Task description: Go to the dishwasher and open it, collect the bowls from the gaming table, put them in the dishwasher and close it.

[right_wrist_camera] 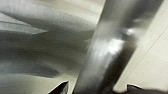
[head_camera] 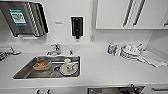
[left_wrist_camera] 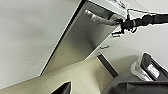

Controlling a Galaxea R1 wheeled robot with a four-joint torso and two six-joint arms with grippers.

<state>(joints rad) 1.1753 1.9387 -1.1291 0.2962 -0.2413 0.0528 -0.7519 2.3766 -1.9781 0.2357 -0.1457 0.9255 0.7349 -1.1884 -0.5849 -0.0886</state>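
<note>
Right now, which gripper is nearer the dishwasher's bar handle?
Right. In the left wrist view the right gripper is at the end of the dishwasher bar handle; that handle looms close to the right wrist camera. The left gripper views it from a distance.

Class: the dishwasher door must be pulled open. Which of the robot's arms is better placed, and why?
The right arm, probably. In the left wrist view the right gripper is at the dishwasher's bar handle, and the right wrist view shows the handle close up. The left arm hangs back.
</note>
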